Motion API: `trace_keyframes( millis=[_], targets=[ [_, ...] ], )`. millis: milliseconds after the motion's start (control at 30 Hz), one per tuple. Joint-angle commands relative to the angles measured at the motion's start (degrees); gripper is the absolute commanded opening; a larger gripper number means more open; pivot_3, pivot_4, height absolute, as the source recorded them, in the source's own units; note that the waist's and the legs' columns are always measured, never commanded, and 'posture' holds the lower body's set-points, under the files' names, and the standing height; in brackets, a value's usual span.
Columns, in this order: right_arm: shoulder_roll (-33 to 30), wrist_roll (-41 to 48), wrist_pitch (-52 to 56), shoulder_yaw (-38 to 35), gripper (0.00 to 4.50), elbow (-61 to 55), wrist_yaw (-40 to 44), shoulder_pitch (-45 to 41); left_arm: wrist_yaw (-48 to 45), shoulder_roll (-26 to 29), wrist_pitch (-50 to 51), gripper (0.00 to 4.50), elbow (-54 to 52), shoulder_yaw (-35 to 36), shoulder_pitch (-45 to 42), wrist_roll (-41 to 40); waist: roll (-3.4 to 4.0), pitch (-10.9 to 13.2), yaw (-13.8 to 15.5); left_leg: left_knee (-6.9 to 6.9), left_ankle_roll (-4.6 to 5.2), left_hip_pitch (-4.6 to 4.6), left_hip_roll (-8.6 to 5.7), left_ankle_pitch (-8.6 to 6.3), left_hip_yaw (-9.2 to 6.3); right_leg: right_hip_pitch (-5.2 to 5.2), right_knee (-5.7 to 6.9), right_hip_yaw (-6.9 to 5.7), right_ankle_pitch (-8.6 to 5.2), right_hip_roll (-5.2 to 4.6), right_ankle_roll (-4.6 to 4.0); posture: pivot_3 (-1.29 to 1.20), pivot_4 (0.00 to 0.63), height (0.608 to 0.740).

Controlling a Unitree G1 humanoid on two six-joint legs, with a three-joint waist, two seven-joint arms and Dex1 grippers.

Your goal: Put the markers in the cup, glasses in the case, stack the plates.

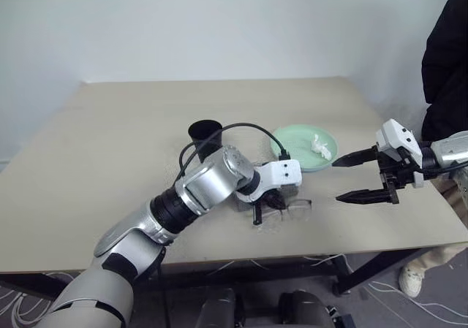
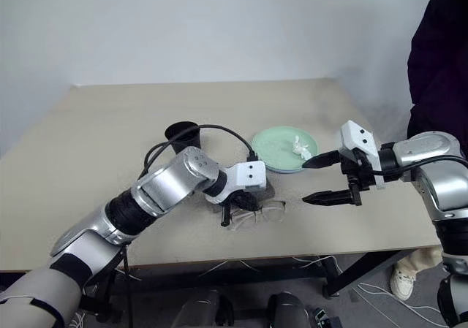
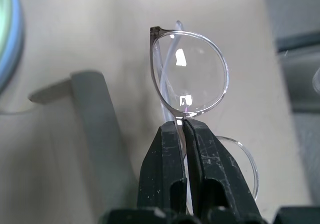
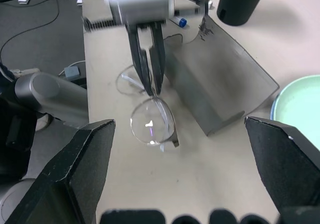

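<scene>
Left gripper [image 4: 149, 87] pinches the glasses [image 4: 151, 123] at the bridge.
Right gripper [image 1: 356, 176] hangs wide open and empty near the mint green plate [image 1: 292, 142]; grey case [image 4: 215, 92] lies open.

We take this for a lab or test room rather than a home. We see a plain beige table [image 1: 146, 138] on black metal legs [image 1: 365, 269], pushed near a bare white wall [image 1: 219, 21], with loose cables [image 1: 446, 310] trailing over the grey floor [image 4: 45, 29] beyond the table's near edge. A person in a dark top [image 1: 446, 65] stands at the table's right side.
</scene>
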Motion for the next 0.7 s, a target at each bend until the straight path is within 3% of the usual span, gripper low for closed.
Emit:
trace_keyframes(
  millis=[33,433,700],
  targets=[
    [0.13,0.21,-1.19,-0.53,4.50,-0.05,0.18,-1.93,-0.40,1.25,-0.65,0.01,0.24,4.35,-3.20,-1.02,0.00,0.00,0.00,0.00,0.00,0.00,0.00,0.00,0.00,0.00,0.00,-0.01,0.00,0.01,0.00,0.00,0.000,0.704],
    [1.08,0.19,-1.60,-0.44,4.50,-0.04,-0.48,-2.03,5.38,-0.21,-18.09,0.01,23.54,5.77,-7.42,7.13,0.00,0.00,0.02,0.03,0.01,-0.03,0.01,-0.01,0.01,-0.03,0.02,0.00,0.00,0.01,0.00,0.00,0.000,0.704],
    [1.47,0.25,-1.45,-0.63,4.50,-0.39,-0.92,-1.89,6.61,-2.64,-23.23,0.01,28.03,5.52,-5.43,10.61,-0.03,0.02,0.01,0.10,0.05,-0.27,0.00,-0.04,0.00,-0.19,0.02,-0.02,0.00,-0.01,0.00,0.00,0.000,0.704]
  ],
)
